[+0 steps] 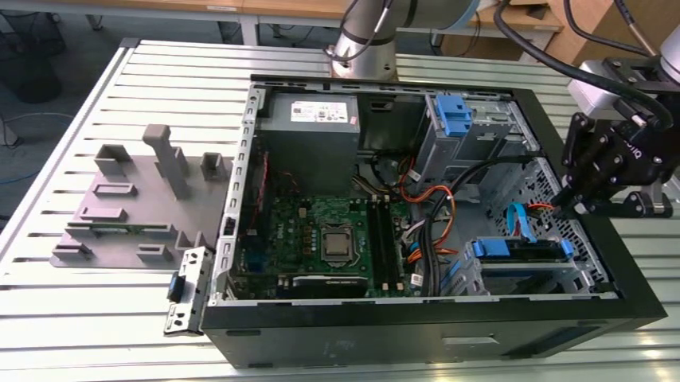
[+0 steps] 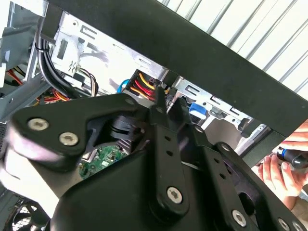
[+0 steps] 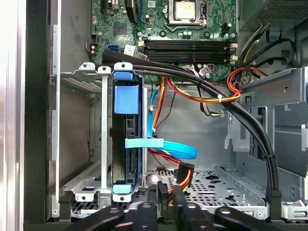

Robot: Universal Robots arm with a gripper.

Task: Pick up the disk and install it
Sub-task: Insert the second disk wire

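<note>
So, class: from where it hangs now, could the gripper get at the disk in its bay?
Probably yes. The gripper hangs just above the open case beside the disk, which stands in its metal bay with its blue edge uncovered. A blue cable and black cables run close by.

No print can be read anywhere. The power supply [image 1: 310,119] carries a white label [image 1: 322,111] with dark marks too small to make out, and in the exterior view the gripper [image 1: 568,208] bears pale lettering on its black body that stays unclear.
</note>
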